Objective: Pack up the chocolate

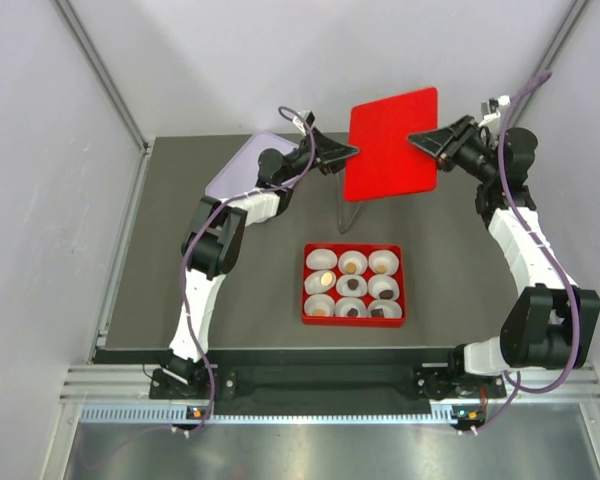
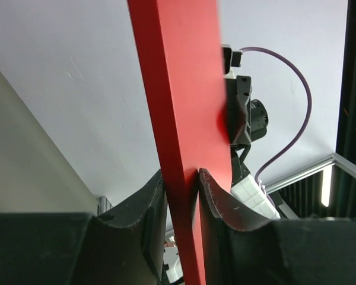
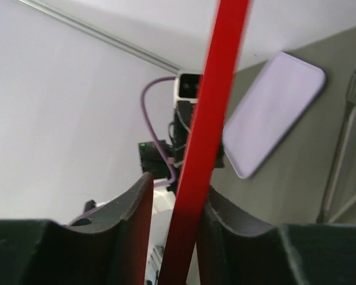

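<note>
Nearest the arm bases, on the dark matte table [image 1: 250, 290], a shallow square red box [image 1: 305, 285] is set, filled by nine pleated white paper cups [image 1: 321, 260] in three rows. The chocolate [image 1: 352, 285] is seen inside several of these cups as small roundish pieces, some dark brown, some tan or orange.

Beyond the box, thin metal tongs [image 3: 339, 148] are laid on the table. Above them a flat, smooth red lid [image 1: 392, 145] with rounded corners is held in the air, tilted, between both arms.

The left tool [image 2: 183, 173] is clamped on the lid's left edge, both curved black fingers pressed against the red panel. The right tool [image 3: 177, 183] is set around the opposite edge with its jaws slightly apart: one finger is touched by the lid, while a gap is seen at the other.

Both arms are raised and bent at the elbow, the wrists turned inward toward each other.

Farthest back at the left, a smooth lavender tray [image 1: 242, 165] with rounded corners is laid flat.
</note>
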